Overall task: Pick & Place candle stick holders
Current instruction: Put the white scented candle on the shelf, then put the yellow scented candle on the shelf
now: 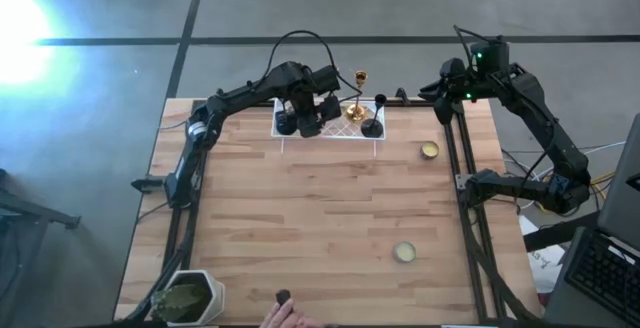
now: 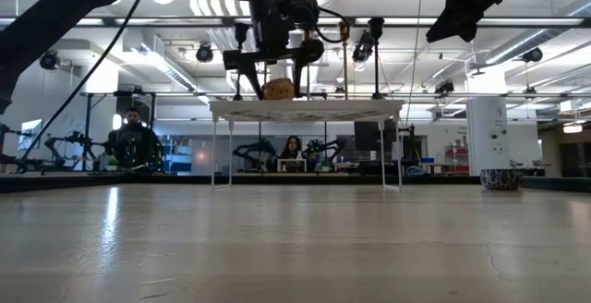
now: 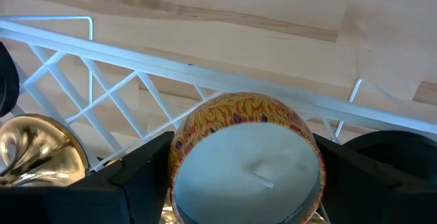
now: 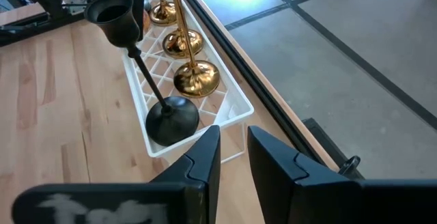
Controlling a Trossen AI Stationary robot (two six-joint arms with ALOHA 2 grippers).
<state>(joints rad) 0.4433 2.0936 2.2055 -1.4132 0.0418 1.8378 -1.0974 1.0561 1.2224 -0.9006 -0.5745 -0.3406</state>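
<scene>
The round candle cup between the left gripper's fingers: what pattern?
Red-and-yellow swirls on the round candle cup, white wax inside; left wrist view.

Candle stick holders (image 4: pixel 179 74) on tray (image 4: pixel 235 104)

a hard white glare burns out the floor at the upper left edge of the high view. the low view is backlit by rows of ceiling lights, leaving the arms overhead as dark silhouettes while the tabletop (image 2: pixel 295 248) shines with pale reflections. the gold bases (image 4: pixel 196 78) catch bright highlights, and the near fingers look soft
</scene>
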